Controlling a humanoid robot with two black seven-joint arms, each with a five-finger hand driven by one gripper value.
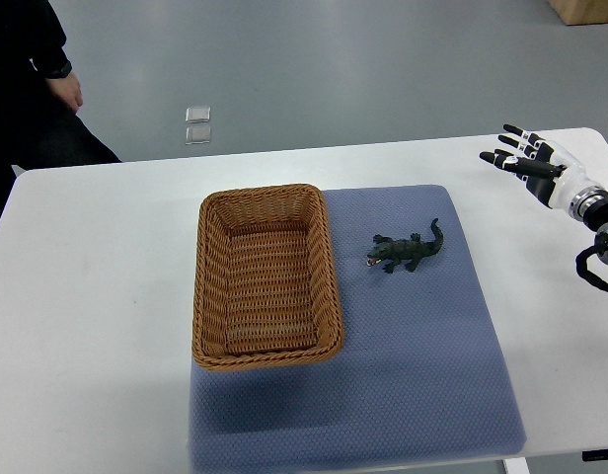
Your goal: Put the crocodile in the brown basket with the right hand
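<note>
My right hand (pixel 529 156) is at the far right corner of the table (pixel 87 296), fingers spread wide, holding nothing. The brown basket (pixel 201 286) sits on the left of the blue mat (pixel 422 375), its woven bottom fully showing. The crocodile (pixel 408 252) lies on the mat to its right, not touching it.

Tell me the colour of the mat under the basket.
Blue-grey with a fine dotted texture; the mat shows in the top view.

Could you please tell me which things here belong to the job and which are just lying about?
For the job: toy crocodile; brown wicker basket; right hand, open at the table's right edge.
Just lying about: blue mat; white table; two clear squares on the floor; a person at top left.
</note>
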